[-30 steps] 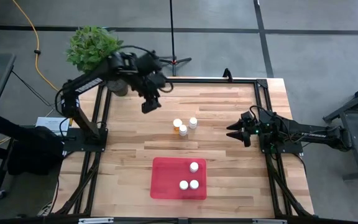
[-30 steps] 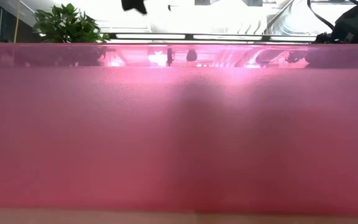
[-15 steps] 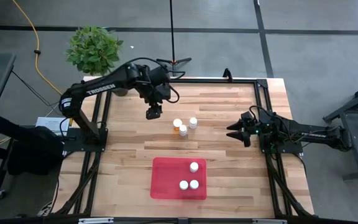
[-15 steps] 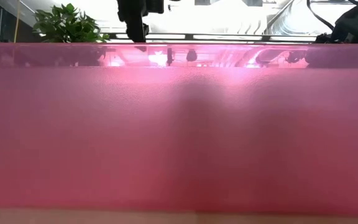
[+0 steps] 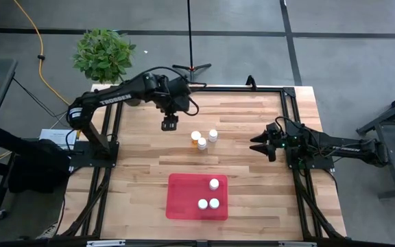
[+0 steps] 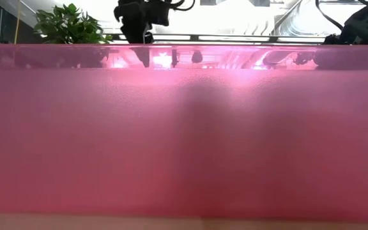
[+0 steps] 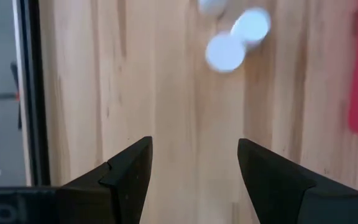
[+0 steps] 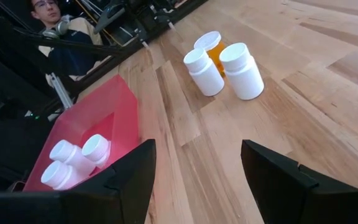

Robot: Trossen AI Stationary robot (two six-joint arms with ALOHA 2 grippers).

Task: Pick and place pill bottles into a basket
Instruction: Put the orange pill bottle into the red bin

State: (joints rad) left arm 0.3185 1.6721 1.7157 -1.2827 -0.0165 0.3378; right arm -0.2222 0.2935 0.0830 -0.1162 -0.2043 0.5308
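Observation:
Three pill bottles with white caps stand together on the table's middle (image 5: pixel 203 138); one has an amber body (image 8: pixel 211 46). Three more white-capped bottles (image 5: pixel 210 197) lie inside the red basket (image 5: pixel 184 199) near the table's front. My left gripper (image 5: pixel 169 123) is open and empty, pointing down, just to the left of the standing bottles, which show in its wrist view (image 7: pixel 225 52). My right gripper (image 5: pixel 258 145) is open and empty at the table's right side, its fingers (image 8: pixel 197 149) pointing toward the standing bottles.
A potted plant (image 5: pixel 103 51) stands off the table's far left corner. Black frame rails (image 5: pixel 290 130) run along the table's sides. The basket's red wall (image 6: pixel 184 140) fills the low view. A person sits beyond the table in the right wrist view (image 8: pixel 48 12).
My left gripper has gone down near the standing bottles, tipping until it points down at the table. It stays open. The bottles and the basket have not moved.

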